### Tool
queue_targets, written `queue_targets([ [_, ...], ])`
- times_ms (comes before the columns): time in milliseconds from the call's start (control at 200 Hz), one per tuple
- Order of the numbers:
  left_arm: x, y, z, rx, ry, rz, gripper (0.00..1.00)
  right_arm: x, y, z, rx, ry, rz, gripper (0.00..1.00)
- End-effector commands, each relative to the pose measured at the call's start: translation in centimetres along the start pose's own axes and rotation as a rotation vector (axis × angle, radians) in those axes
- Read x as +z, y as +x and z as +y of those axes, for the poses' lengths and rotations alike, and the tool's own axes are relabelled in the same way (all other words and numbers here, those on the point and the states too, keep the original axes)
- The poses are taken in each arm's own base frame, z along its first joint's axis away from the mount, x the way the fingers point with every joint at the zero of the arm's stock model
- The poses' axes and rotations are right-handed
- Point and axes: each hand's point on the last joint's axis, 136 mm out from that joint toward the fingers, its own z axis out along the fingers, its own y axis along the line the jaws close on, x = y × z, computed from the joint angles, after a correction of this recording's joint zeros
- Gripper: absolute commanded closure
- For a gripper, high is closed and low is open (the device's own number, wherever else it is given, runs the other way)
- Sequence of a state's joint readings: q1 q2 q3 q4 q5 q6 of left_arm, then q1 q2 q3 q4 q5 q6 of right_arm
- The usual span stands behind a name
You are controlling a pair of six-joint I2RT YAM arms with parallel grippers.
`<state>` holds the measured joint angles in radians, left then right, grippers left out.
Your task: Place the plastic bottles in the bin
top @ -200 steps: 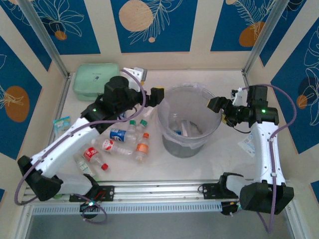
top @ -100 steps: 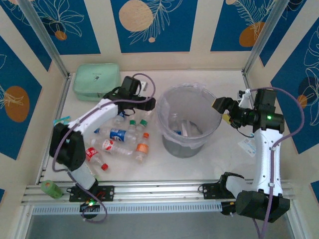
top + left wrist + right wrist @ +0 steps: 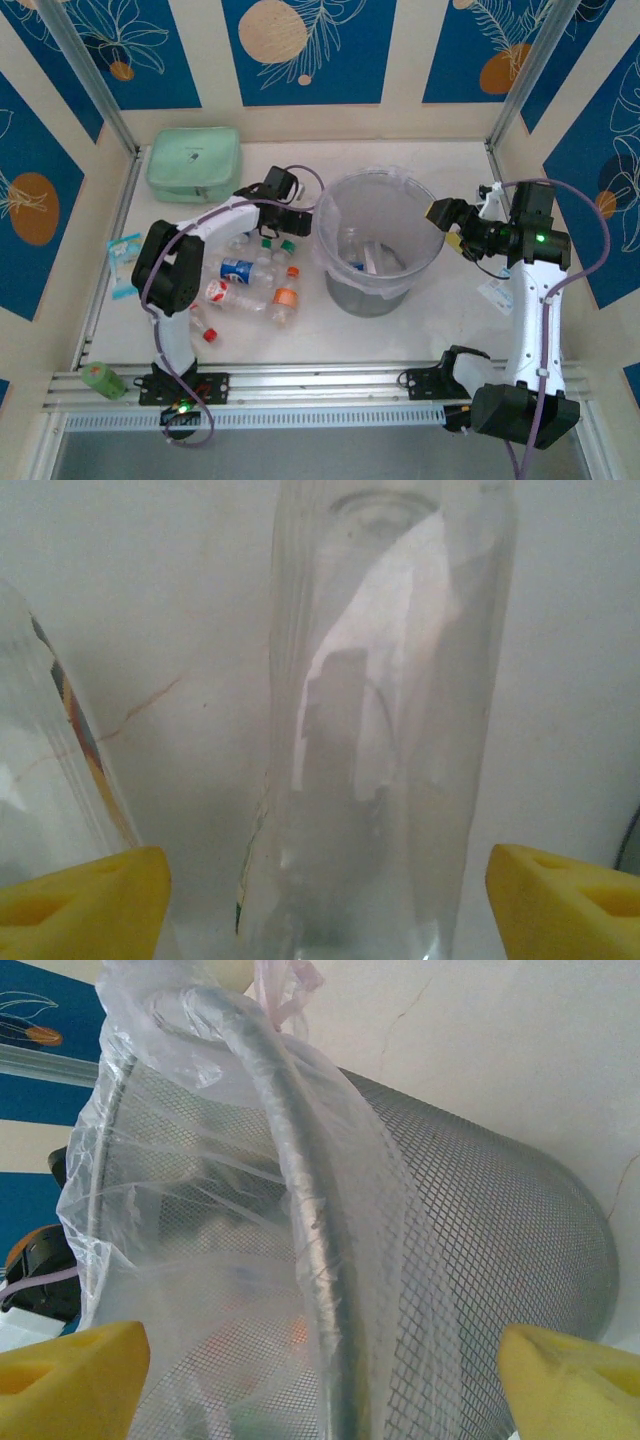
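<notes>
Clear plastic is lying across the near left of the table: the loose bottles [image 3: 238, 270] are resting on their sides in a cluster just left of the bin [image 3: 365, 295], with red, blue and orange labels showing. Just beyond them the left gripper [image 3: 325, 900] is hanging over one clear bottle [image 3: 385, 730]. Its yellow fingers [image 3: 85, 905] are standing apart on either side with a gap to the plastic, so nothing is clamped. The step in hand looks like a pick-up.

Across the table the right gripper [image 3: 322, 1378] is hovering at the bin's right rim, claw spread wide and gripping nothing. Pale items are showing at the bin's bottom, too blurred to name.

Next, I'd say, comes squeezing squarely onto that bottle's body, which looks round and slick and may roll. After that comes lifting it clear of its neighbours and over the rim.
</notes>
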<state>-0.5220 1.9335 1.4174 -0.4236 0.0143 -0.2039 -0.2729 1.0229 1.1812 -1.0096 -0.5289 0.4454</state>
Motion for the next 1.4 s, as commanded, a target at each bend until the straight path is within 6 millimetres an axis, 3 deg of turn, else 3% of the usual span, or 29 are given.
queue_targets([
  [0,1.3,-0.2,-0.2,0.0,0.003,0.004,0.22,0.1,0.6,0.1,0.011,-0.028,0.025,0.1],
  [115,1.5,-0.4,-0.2,-0.003,0.003,0.0,0.31,0.1,0.8,0.1,0.013,-0.029,0.028,0.1],
  [320,1.5,-0.6,-0.2,0.0,-0.003,0.002,0.35,0.2,0.8,0.2,0.017,-0.04,0.033,0.1],
  [460,0.3,-1.8,-0.6,-0.001,0.012,-0.034,0.38,0.2,0.7,0.4,0.016,-0.048,0.033,0.1],
  [650,-4.0,-4.9,-1.1,-0.009,0.022,-0.152,0.4,0.1,0.7,0.5,0.014,-0.049,0.03,0.11],
  [835,-10.3,-7.9,-0.4,-0.014,-0.012,-0.299,0.43,0.0,0.6,0.7,0.009,-0.058,0.027,0.13],
  [971,-12.9,-8.3,0.1,-0.014,-0.035,-0.332,0.42,0.1,0.7,0.7,0.01,-0.063,0.027,0.13],
  [1051,-12.2,-7.3,-0.1,-0.021,-0.023,-0.277,0.4,0.2,0.7,0.6,0.01,-0.062,0.025,0.13],
  [1216,-8.3,-4.4,0.0,-0.068,-0.023,-0.182,0.29,0.2,0.8,0.5,0.009,-0.057,0.029,0.12],
  [1391,-4.6,-2.9,-0.3,-0.083,-0.037,-0.128,0.17,0.0,1.1,0.3,0.0,-0.041,0.032,0.08],
])
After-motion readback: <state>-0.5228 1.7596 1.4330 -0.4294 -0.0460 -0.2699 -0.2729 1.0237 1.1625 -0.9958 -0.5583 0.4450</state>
